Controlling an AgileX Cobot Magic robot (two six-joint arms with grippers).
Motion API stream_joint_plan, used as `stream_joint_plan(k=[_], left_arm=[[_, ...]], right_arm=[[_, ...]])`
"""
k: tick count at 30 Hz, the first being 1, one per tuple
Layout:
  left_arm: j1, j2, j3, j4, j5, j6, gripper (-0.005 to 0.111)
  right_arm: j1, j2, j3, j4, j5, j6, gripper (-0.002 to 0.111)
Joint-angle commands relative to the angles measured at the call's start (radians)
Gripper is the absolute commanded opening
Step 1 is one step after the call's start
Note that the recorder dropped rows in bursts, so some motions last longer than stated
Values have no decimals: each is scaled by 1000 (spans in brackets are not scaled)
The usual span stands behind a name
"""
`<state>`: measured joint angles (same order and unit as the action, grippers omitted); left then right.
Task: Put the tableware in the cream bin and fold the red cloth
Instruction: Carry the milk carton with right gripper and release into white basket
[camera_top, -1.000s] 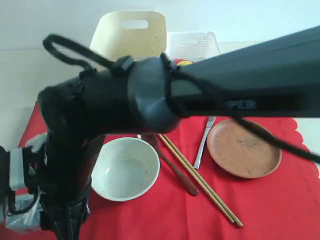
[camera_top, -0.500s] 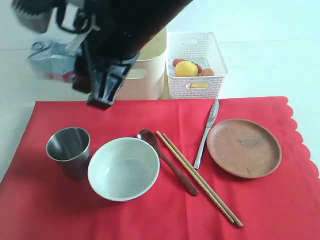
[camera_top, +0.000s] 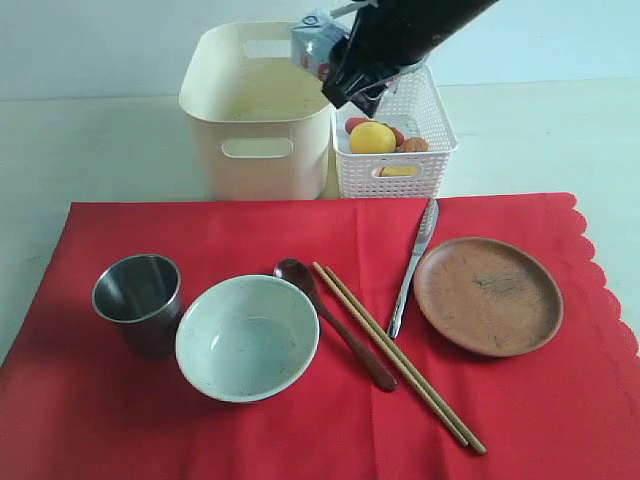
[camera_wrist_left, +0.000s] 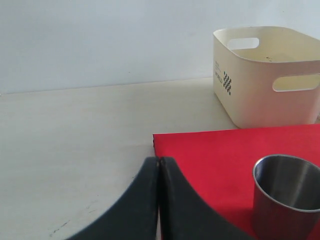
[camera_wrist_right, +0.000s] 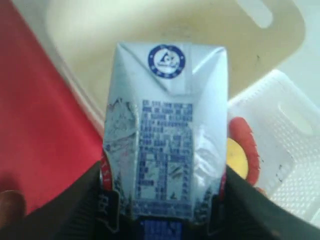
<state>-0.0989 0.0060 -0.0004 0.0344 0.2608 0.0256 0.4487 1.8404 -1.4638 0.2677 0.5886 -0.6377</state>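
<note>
Exterior view: right gripper (camera_top: 338, 68) clamps a milk carton (camera_top: 316, 40) over the cream bin (camera_top: 255, 150) rim beside the basket (camera_top: 395, 165); tableware (camera_top: 247, 335) sits on the red cloth (camera_top: 300, 440). Left wrist view: left gripper (camera_wrist_left: 159, 165) pressed closed, empty, near the cloth's corner.

Right gripper (camera_top: 335, 62) at top centre, jaws clamped on the milk carton (camera_top: 314, 40), over the right edge of the cream bin (camera_top: 255, 170) by the white basket (camera_top: 400, 185). Cup (camera_top: 138, 300), bowl (camera_top: 247, 338), spoon (camera_top: 338, 328), chopsticks (camera_top: 400, 358), knife (camera_top: 413, 268) and plate (camera_top: 488, 296) sit on the red cloth (camera_top: 300, 445).

The right end effector (camera_top: 338, 62) carried the milk carton (camera_top: 316, 42) rightward.
</note>
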Motion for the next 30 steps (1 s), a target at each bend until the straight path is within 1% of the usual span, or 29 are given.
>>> stream_joint_plan(k=[1,6,11,14,18,25,28,30], left_arm=[[-4,-6,0,5,-4,-5,3],[-4,-6,0,5,-4,-5,3],[-4,-6,0,5,-4,-5,3],[-4,-6,0,5,-4,-5,3],[-4,-6,0,5,-4,-5,3],[-4,-6,0,5,-4,-5,3],[-4,-6,0,5,-4,-5,3],[-4,-6,0,5,-4,-5,3]], right_arm=[[-70,80,-8,12,-144,75,0],[-127,176,-8,12,-313,216,0],[-143,252,-8,12,-460,329,0],[-143,281,-8,12,-527,380,5],[-143,308,-8,12,-579,380,20],[-143,324,-8,38,-602,380,63],[-143,324,-8,38,-605,380,76],[-143,324,-8,40,-605,380,81]])
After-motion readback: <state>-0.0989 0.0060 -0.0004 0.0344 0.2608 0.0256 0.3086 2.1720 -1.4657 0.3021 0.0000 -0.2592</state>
